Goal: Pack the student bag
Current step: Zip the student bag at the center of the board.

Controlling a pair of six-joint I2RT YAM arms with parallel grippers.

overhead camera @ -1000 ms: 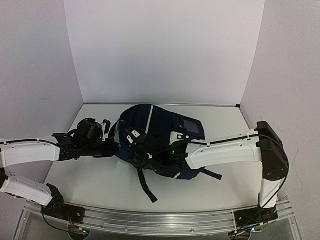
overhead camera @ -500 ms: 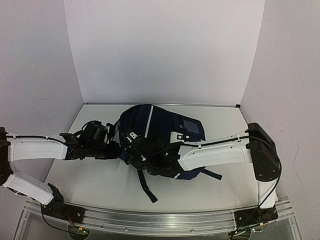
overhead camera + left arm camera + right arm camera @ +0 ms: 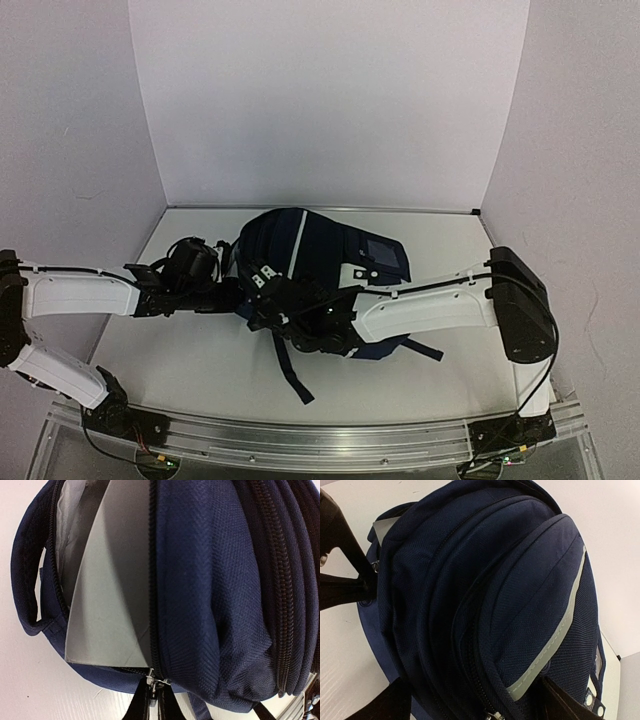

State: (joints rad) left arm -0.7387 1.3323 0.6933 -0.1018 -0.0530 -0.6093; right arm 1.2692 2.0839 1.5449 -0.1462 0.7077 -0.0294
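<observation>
The student bag (image 3: 335, 262) is a navy backpack with a grey-white stripe, lying in the middle of the table. My left gripper (image 3: 238, 292) is at its left edge, shut on the metal zipper pull (image 3: 153, 684) of the main compartment. That compartment gapes open and shows light grey lining (image 3: 107, 595). My right gripper (image 3: 268, 302) reaches over the bag from the right. Its fingers (image 3: 387, 702) stand wide apart, with the bag's front-pocket bulk (image 3: 520, 610) clamped between them. The left gripper's dark fingers also show in the right wrist view (image 3: 342, 582).
A dark shoulder strap (image 3: 292, 372) trails from the bag toward the near edge, and another strap end (image 3: 425, 349) lies at the bag's right. White walls enclose the table at the back and on both sides. The arm rail (image 3: 320, 440) runs along the front.
My left arm has shifted right, toward the bag, with the zipper pull in its jaws. My right arm's elbow has swung left a little. The bag has hardly moved.
</observation>
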